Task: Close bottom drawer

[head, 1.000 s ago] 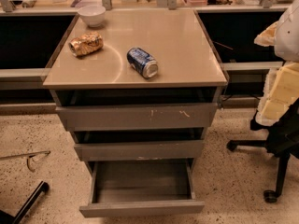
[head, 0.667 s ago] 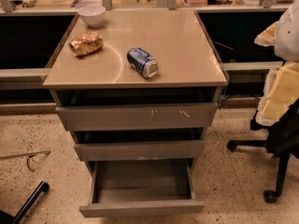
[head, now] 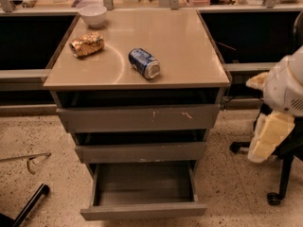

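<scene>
The bottom drawer point(head: 143, 210) is the lowest of three grey drawers in a small cabinet. It is pulled far out, and its grey inside point(head: 142, 182) is bare. The middle drawer front point(head: 141, 152) and the taller, white-scratched top drawer front point(head: 138, 118) stand slightly out. My arm is at the right edge, a white shell over a cream part. The gripper point(head: 266, 137) hangs there, to the right of the cabinet at about middle-drawer height, apart from every drawer.
On the cabinet top point(head: 184, 56) lie a blue can point(head: 144, 63) on its side, a crumpled golden can point(head: 86, 44) and a white bowl point(head: 93, 14). An office chair base point(head: 277, 193) stands at the right, and a black bar point(head: 28, 206) lies on the floor at the lower left.
My arm at the right edge has come down and a little to the left, towards the cabinet. The drawers and the things on top have not moved.
</scene>
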